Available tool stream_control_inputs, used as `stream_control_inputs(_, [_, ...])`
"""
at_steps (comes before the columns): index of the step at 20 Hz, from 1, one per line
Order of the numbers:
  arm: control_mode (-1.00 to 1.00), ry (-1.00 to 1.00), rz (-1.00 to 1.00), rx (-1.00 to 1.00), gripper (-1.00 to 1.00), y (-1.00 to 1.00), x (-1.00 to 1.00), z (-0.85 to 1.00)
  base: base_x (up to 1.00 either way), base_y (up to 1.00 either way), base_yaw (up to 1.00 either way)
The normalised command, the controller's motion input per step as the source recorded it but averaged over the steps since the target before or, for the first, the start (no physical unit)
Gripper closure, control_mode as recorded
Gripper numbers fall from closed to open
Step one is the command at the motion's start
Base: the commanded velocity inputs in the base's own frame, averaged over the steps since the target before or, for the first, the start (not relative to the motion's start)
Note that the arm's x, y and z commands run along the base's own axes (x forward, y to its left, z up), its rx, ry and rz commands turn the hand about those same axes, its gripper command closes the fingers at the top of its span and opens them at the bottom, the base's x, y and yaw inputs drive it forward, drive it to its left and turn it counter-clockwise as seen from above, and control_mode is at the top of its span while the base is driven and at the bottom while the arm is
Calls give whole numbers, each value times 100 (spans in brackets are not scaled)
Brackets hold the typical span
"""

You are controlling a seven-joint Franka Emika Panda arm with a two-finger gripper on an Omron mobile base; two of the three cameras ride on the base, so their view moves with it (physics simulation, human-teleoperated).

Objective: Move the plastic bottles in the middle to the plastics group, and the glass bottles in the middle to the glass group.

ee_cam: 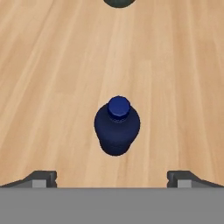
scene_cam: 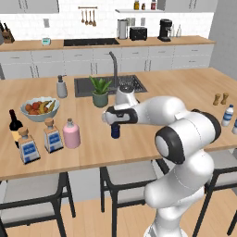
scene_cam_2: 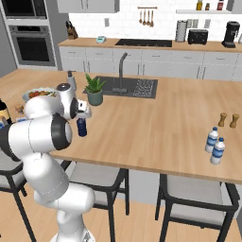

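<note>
Standing upright on the wooden island counter (scene_cam: pixel 152 92), cap up and long axis vertical, the small navy-blue bottle (ee_cam: pixel 117 127) is seen directly below the gripper (ee_cam: pixel 112 177), whose fingers are spread wide with nothing held between them. Farther along the counter toward the left base view's left edge, the pink bottle (scene_cam: pixel 71 133) and two square blue-labelled bottles (scene_cam: pixel 53 135) are lined up beside the dark wine bottle (scene_cam: pixel 15 126). Well apart at the opposite end, two pale blue-capped bottles (scene_cam_2: pixel 214 145) are placed near the brown shakers (scene_cam_2: pixel 228 120).
</note>
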Motion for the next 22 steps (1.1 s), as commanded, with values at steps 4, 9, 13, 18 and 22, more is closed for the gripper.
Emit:
stream_control_inputs(4, [-100, 0, 0, 0, -100, -8, 8, 0, 0, 0, 0])
stream_control_inputs(9, [-100, 0, 0, 0, -100, -4, 17, -2, 0, 0, 0])
stream_control_inputs(13, [-100, 0, 0, 0, -100, 0, 12, -1, 0, 0, 0])
stream_control_inputs(18, [-100, 0, 0, 0, -100, 0, 1, -8, 0, 0, 0])
stream_control_inputs(22, [-100, 0, 0, 0, -100, 0, 0, -13, 0, 0, 0])
